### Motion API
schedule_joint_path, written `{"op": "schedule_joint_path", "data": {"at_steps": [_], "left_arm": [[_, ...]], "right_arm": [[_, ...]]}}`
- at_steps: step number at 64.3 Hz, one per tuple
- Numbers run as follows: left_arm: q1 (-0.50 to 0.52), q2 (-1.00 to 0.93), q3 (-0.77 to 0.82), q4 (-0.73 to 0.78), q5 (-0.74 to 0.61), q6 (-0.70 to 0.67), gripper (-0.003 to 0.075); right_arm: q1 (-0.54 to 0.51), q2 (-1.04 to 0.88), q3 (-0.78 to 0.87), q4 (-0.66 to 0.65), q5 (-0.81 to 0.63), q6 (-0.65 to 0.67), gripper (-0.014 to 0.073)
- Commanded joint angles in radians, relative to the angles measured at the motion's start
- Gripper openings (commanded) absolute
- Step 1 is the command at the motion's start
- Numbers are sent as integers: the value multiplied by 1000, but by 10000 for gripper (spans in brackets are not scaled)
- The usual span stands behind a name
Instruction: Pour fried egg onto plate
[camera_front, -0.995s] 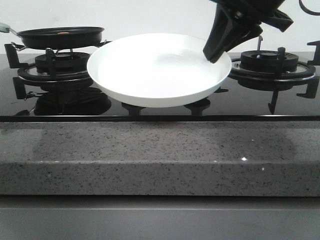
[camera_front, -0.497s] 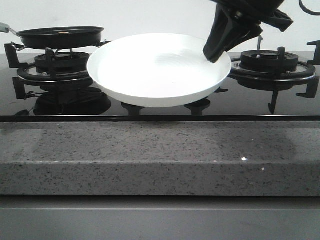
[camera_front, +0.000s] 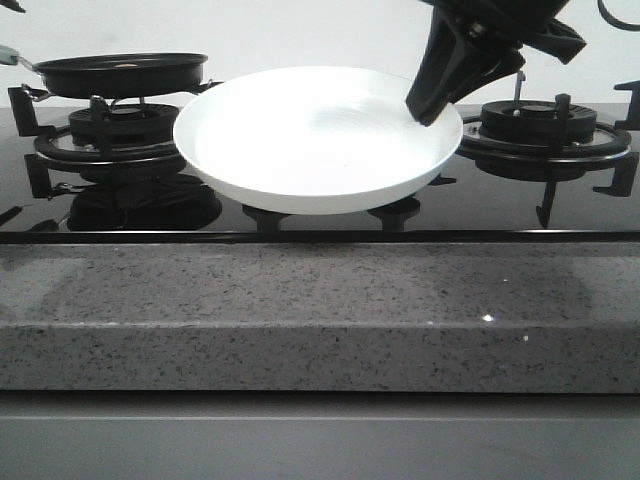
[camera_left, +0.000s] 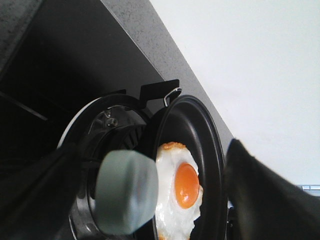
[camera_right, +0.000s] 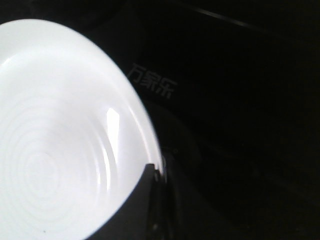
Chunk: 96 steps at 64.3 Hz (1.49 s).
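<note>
On the left burner (camera_front: 120, 135) of the black glass hob (camera_front: 320, 205) sits the black frying pan (camera_front: 120, 73), and in the left wrist view the fried egg (camera_left: 181, 192) lies flat inside it, yolk up, against the pan's dark floor. The pan's pale grey-green handle (camera_left: 125, 192) points toward that camera, lying between the spread fingers of the left claw (camera_left: 165, 200), which stands open around the handle without touching it. In the middle the white plate (camera_front: 318, 140) is held raised above the hob, its bowl tipped toward the front camera. The right claw (camera_front: 432, 108) is clamped on the plate's right rim, one finger (camera_right: 135, 210) lying inside the bowl. The right burner (camera_front: 545, 130) stands bare, and the grey speckled desk (camera_front: 320, 315) runs along the front.
</note>
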Motion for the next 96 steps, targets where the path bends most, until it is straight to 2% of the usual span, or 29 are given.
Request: {"op": "schedule_joint_path", "data": {"at_steps": [1, 32, 43, 54, 63, 70, 81, 96], "left_arm": [[-2, -44, -37, -66, 17, 2, 457], [0, -44, -37, -62, 51, 2, -15], [7, -44, -37, -122, 103, -25, -19], [22, -46, -37, -373, 260, -25, -19], [22, -67, -37, -450, 301, -23, -19], [22, -102, -37, -436, 303, -21, -19], [3, -177, -37, -333, 293, 5, -19], [-84, -296, -37, -105, 172, 13, -19]], "right_arm": [[1, -46, -25, 33, -31, -6, -67], [0, -46, -25, 33, -31, -6, -67], [0, -46, -25, 33, -31, -6, -67], [0, -46, -25, 33, -32, -6, -67], [0, -46, -25, 33, -30, -6, -67], [0, -46, -25, 33, -30, -6, -67], [0, -46, -25, 33, -30, -6, -67], [0, -46, -25, 33, -31, -6, -67]]}}
